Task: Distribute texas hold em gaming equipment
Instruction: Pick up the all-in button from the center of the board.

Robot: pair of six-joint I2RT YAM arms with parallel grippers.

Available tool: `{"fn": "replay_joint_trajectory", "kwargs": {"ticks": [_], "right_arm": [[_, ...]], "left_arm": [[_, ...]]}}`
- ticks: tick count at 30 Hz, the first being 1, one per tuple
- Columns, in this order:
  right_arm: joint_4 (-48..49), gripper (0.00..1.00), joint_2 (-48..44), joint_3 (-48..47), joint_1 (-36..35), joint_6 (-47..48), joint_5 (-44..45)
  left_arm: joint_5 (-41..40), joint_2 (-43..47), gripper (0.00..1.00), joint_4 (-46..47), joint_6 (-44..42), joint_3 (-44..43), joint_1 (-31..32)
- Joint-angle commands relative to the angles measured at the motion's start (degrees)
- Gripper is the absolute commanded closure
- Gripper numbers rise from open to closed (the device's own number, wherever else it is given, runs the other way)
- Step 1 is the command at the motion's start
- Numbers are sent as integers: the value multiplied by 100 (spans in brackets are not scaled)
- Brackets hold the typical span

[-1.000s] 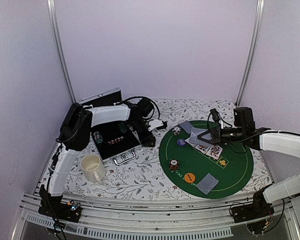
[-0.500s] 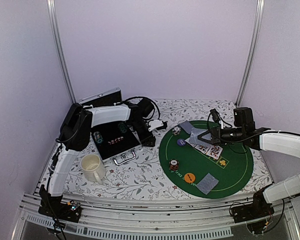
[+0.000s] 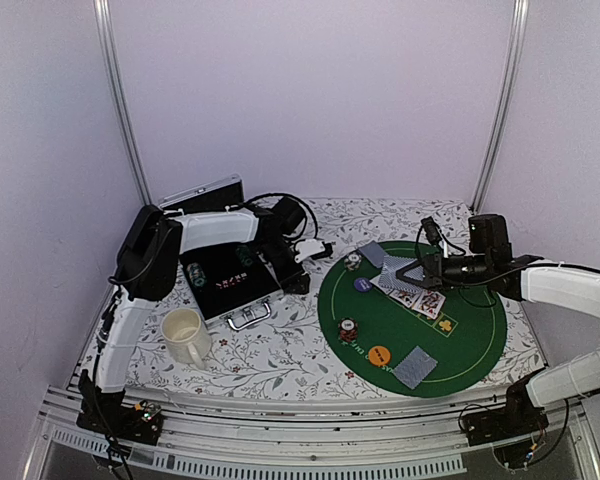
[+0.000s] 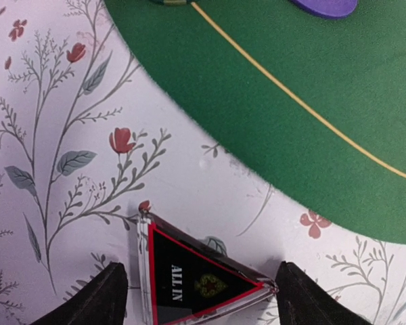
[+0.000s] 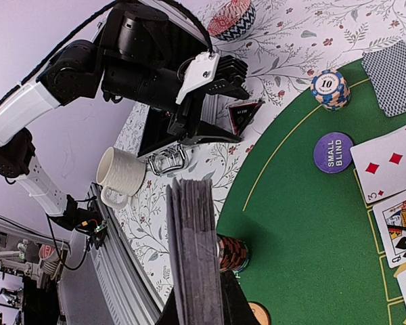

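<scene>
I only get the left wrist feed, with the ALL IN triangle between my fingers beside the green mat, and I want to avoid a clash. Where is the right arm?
Observer: The right gripper hangs over the far half of the green mat, reaching in from the right side.
Operator: Is it carrying anything?
Observer: Yes. A deck of cards is clamped in its jaws, held edge-on.
Operator: Are any cards on the mat already?
Observer: Face-up cards lie on the mat just below that gripper.
Operator: Any face down?
Observer: Yes, face-down cards sit near the mat's front edge.
</scene>
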State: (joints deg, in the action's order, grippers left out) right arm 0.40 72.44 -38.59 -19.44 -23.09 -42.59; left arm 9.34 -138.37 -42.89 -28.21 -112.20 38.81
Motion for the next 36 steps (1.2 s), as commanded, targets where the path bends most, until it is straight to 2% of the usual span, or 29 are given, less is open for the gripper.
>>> {"fn": "replay_joint_trajectory", "kwargs": {"ticks": [1, 8, 19, 28, 36], "right_arm": [[-7, 97, -169, -45, 14, 68, -43], [-47, 98, -225, -47, 19, 70, -23], [-104, 98, -230, -83, 12, 92, 7], [-150, 97, -363, -152, 19, 99, 159], [-489, 98, -727, -151, 531, 203, 320]], "left_arm": [[-383, -266, 21, -720, -227, 402, -95], [-394, -347, 27, -697, -202, 338, -99], [-398, -198, 48, -352, 23, 237, -95], [-399, 607, 51, -270, 30, 264, 135], [-449, 1167, 50, -763, -59, -27, 972]]}}
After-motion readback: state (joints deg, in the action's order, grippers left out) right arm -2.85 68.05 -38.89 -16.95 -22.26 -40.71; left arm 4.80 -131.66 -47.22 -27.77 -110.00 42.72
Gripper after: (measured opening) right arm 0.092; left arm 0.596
